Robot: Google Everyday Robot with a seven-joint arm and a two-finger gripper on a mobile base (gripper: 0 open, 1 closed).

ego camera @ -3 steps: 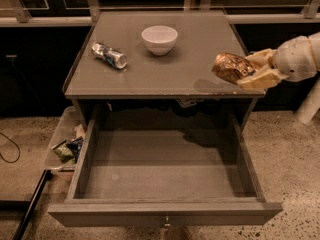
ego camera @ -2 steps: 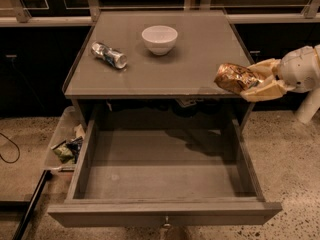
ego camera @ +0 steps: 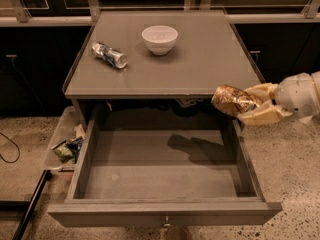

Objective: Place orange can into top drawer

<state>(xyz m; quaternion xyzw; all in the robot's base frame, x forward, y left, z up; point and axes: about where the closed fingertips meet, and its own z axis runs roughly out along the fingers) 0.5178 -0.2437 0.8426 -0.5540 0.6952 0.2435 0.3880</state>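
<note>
The orange can [ego camera: 231, 100] is orange-gold and dented, held on its side in my gripper [ego camera: 250, 105]. The cream fingers [ego camera: 260, 115] are shut on it, one above and one below. The can hangs in the air just off the front right corner of the cabinet top, above the right side wall of the top drawer [ego camera: 160, 176]. The drawer is pulled fully out, wide and grey, with a bare flat bottom and a small front knob [ego camera: 164, 223]. The can casts a shadow on the drawer bottom.
On the grey cabinet top [ego camera: 200, 59] stand a white bowl [ego camera: 159, 38] and a silver-and-blue can [ego camera: 109, 54] lying on its side. A clear plastic bin of wrappers [ego camera: 65, 143] sits on the floor left of the drawer. Dark cabinets run behind.
My gripper has carried the orange can forward and down, off the cabinet top's right edge to a spot over the drawer's right side. Bowl and silver can have not moved.
</note>
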